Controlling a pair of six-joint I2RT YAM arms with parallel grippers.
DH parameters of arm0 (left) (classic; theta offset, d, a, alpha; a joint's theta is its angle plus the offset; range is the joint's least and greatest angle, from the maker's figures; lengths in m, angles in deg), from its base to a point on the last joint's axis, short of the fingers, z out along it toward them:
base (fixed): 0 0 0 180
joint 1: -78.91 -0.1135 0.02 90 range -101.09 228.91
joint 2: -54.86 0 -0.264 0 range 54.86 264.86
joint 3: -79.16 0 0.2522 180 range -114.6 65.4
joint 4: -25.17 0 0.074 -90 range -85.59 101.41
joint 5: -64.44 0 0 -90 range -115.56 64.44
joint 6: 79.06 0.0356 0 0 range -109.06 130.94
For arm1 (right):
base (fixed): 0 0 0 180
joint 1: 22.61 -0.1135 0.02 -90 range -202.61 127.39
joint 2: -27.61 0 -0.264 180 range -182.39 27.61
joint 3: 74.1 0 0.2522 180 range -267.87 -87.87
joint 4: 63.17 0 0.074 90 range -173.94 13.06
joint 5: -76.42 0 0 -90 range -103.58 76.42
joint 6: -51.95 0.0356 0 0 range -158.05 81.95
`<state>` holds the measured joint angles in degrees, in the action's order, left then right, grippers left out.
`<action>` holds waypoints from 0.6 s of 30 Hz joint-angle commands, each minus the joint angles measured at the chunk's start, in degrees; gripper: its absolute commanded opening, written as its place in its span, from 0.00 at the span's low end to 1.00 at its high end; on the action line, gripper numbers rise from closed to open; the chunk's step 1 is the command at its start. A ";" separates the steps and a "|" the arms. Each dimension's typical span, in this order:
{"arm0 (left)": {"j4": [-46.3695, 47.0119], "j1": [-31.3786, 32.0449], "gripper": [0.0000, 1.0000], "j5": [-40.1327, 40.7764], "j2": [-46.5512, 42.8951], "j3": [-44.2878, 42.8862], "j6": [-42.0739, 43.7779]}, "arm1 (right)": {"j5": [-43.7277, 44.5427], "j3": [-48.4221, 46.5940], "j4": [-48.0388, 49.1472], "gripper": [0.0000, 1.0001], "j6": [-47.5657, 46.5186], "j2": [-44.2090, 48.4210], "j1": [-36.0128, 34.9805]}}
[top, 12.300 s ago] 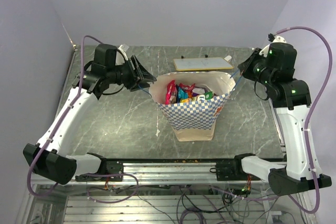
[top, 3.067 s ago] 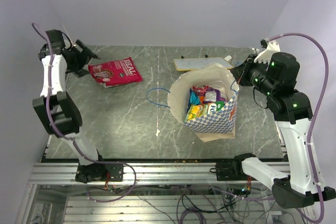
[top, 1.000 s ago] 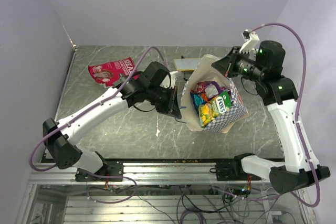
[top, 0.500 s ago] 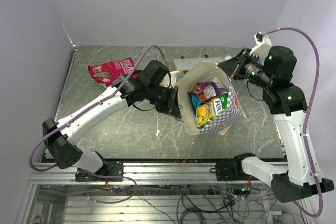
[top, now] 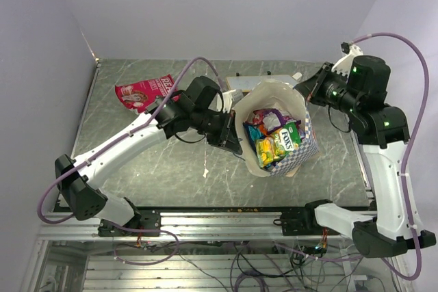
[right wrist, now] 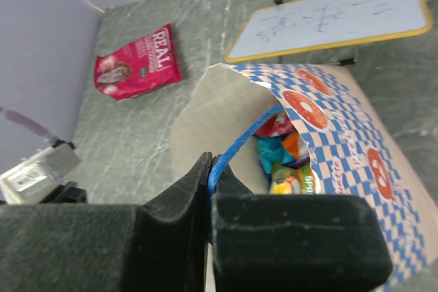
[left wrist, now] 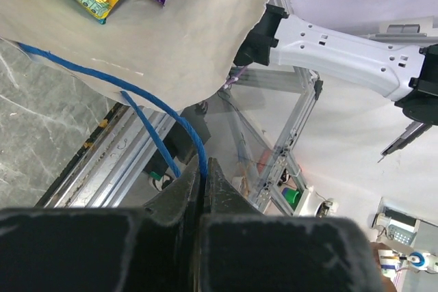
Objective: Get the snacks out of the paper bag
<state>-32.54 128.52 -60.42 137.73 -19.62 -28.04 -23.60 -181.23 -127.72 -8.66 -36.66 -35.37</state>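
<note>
The blue-and-white checkered paper bag (top: 304,150) stands tilted at the table's middle, mouth open upward. Several snacks fill it: a green-yellow packet (top: 277,145), a purple one (top: 272,118) and others. One red-pink snack (top: 145,91) lies on the table at the far left. My left gripper (top: 235,147) is at the bag's left side, shut on a blue cord handle (left wrist: 168,111). My right gripper (top: 306,92) is at the bag's far right rim, shut on the other blue cord handle (right wrist: 241,141). The bag's cream inside (right wrist: 205,117) and snacks (right wrist: 287,162) show in the right wrist view.
A flat cream board (top: 245,84) on black feet stands behind the bag, partly hidden by it. The table's front edge meets a metal rail (top: 219,220). A grey wall rises along the left side.
The bag has swung a little rightward and stands more upright than a second ago. My right gripper has moved right in the last second with its handle. One red-pink packet has been on the table since about three seconds ago.
</note>
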 commanded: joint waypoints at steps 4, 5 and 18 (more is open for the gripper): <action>-6.77 -0.28 0.10 -2.82 -2.36 -4.12 5.05 | -0.82 5.01 -2.12 0.00 -4.60 5.65 -0.14; -12.32 -0.72 0.12 1.32 -1.64 -6.89 10.36 | -2.32 6.74 -0.87 0.00 -3.66 6.54 -0.14; -23.39 -1.82 0.87 20.19 2.77 -29.82 16.90 | -5.75 1.91 -1.65 0.00 0.53 4.49 -0.16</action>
<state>-58.87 126.83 -42.34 138.93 -45.80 -9.18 -27.78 -176.05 -128.29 -8.05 -31.77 -35.39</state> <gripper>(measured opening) 0.843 0.004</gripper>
